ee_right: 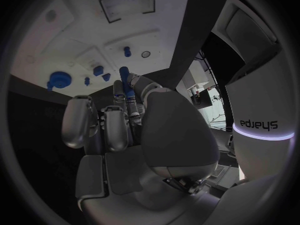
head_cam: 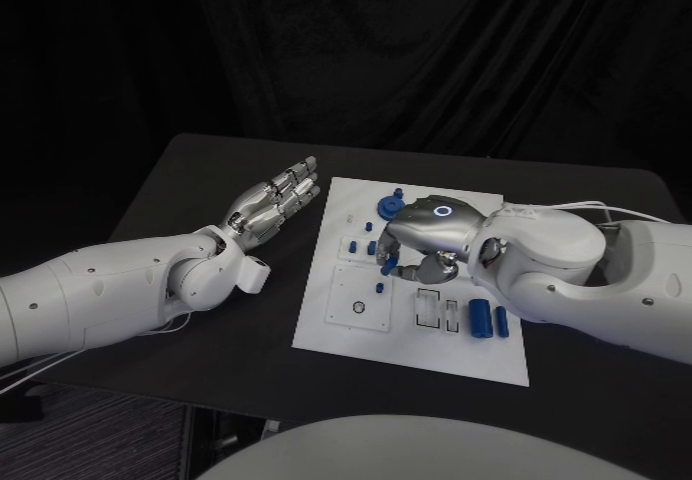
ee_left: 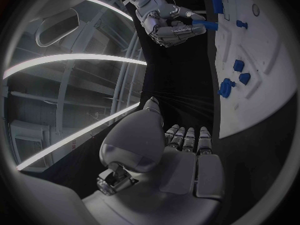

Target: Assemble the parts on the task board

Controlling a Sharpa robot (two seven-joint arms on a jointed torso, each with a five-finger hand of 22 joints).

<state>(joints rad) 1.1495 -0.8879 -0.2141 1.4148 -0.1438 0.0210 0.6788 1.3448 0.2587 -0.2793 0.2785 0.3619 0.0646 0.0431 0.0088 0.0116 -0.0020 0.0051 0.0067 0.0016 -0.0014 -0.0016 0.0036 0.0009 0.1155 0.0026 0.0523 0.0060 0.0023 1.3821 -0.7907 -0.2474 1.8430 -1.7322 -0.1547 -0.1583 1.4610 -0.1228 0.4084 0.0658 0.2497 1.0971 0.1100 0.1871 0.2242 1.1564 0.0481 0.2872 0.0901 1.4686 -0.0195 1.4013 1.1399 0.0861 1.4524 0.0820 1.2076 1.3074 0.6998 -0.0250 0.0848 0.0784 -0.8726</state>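
Over the white task board point(head_cam: 411, 350) on the black counter point(head_cam: 216, 200), the right hand point(head_cam: 426, 240) hangs with its fingers point(ee_right: 128, 92) curled round a small blue peg point(ee_right: 124, 74). Beside the board's left edge the left hand point(head_cam: 271, 205) hovers open, fingers straight, holding nothing. Two blue cylinders point(head_cam: 488, 320) lie on the board near the right arm.

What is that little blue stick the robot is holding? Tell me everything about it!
The blue stick is a small, smooth peg that looks like plastic, round and slim like a short rod. The right hand pinches it between its silver fingertips, so part of it is hidden. In the right wrist view its free end points toward the task board. The hand holds it over the board's middle. Its tip does not touch the board. Other blue parts lie nearby on the board.
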